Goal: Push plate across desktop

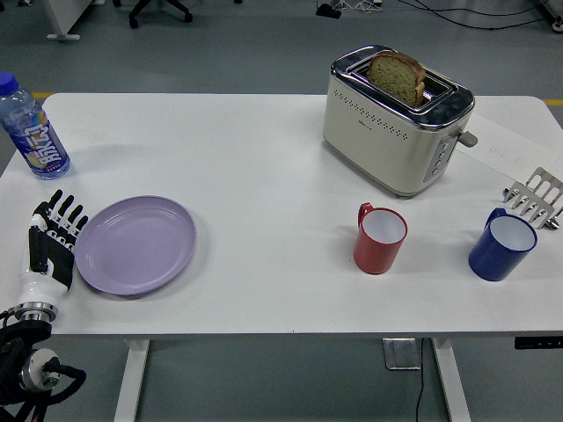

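A lilac plate (136,243) lies flat on the white table (264,176) at the left, near the front edge. My left hand (54,230) stands on the table just left of the plate, fingers straight and spread, pointing away from me. Its side is at the plate's left rim; I cannot tell if it touches. It holds nothing. My right hand is out of view.
A drink bottle (32,129) with a blue cap stands at the far left. A cream toaster (396,123) with a slice of bread stands at the back centre-right. A red mug (380,238), a blue mug (502,245) and a metal rack (535,197) sit at the right.
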{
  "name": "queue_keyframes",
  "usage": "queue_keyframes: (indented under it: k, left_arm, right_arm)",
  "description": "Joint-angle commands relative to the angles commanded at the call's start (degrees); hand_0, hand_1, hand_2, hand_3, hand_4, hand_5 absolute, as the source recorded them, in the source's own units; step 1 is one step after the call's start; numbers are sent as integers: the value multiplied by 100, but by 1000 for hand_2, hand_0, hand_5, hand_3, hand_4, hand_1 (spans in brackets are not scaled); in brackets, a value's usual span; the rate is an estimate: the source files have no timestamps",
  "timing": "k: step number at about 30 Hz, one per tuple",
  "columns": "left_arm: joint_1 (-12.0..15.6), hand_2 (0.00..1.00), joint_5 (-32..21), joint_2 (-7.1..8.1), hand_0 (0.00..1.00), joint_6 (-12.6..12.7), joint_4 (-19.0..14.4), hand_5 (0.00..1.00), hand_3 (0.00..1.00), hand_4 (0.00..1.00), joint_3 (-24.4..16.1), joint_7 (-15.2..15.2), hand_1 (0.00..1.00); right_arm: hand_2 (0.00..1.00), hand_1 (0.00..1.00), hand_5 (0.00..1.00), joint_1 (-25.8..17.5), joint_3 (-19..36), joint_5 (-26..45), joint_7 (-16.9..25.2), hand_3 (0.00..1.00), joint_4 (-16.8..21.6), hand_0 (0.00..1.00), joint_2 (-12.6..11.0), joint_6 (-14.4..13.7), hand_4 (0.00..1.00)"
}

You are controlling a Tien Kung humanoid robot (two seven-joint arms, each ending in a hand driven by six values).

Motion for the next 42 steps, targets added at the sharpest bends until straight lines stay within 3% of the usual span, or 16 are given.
queue_keyframes:
  k: [33, 42]
  left_arm:
    - [41, 946, -158, -215, 889, 178, -121, 998, 926, 512, 540, -270, 909]
    - [-80, 944, -216, -310, 889, 216, -132, 998, 926, 510, 772, -335, 908]
  right_arm:
    - [658, 562, 318, -54, -11, -46, 2, 612, 0, 628, -10, 27, 164]
    - [658, 562, 318, -1, -44, -27, 14, 612, 0, 627, -16, 32, 164]
